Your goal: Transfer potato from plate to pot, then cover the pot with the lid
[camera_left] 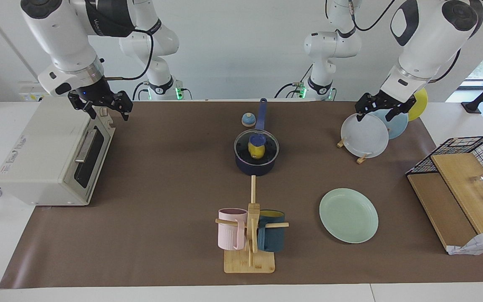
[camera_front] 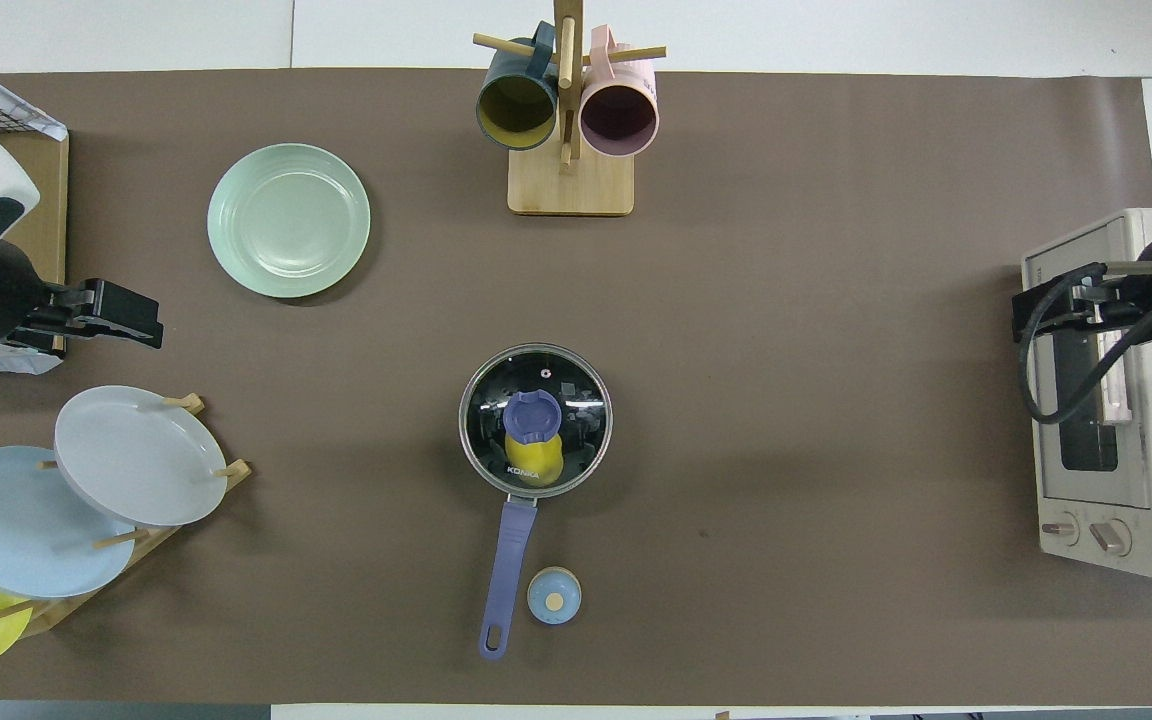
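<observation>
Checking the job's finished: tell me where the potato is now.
The potato is inside the pot at mid-table, under the lid; both views show it through the glass. The plate holds nothing.

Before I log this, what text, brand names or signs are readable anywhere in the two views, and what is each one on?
"KONKA": white lettering on the lid, which sits on the pot, read in the overhead view.
Red warning triangle sticker with small print: on the toaster oven, print too small to read.
Lettering on the right arm's dark upper link, facing view: too blurred to read.
</observation>
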Robot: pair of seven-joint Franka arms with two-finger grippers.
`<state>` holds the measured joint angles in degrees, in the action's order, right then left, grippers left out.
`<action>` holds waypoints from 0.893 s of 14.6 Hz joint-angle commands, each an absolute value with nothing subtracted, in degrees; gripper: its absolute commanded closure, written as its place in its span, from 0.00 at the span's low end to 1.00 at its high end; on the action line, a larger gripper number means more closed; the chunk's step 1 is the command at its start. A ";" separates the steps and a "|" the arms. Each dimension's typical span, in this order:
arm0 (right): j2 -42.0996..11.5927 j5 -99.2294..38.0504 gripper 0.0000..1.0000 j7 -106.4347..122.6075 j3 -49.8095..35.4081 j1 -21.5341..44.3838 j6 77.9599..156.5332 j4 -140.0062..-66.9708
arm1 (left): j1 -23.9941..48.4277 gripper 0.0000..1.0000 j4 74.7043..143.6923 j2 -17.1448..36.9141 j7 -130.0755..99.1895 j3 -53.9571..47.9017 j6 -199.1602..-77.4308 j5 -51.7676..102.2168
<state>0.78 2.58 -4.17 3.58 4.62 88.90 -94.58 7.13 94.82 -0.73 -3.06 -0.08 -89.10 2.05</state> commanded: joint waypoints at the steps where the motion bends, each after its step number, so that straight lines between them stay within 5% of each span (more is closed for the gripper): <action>1: 0.18 1.32 0.00 -2.37 3.25 3.52 87.63 -93.43 | 7.38 0.00 94.66 -0.88 -3.96 -0.18 -88.50 0.97; 13: 0.00 1.32 0.00 -1.85 0.97 -0.62 87.45 -93.34 | 7.12 0.00 94.75 -0.88 -3.78 -0.18 -89.47 0.97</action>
<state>0.71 2.47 -3.13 2.01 0.98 88.66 -94.55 7.13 94.82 -0.73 -3.06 -0.07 -89.18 2.05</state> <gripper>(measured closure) 0.000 0.000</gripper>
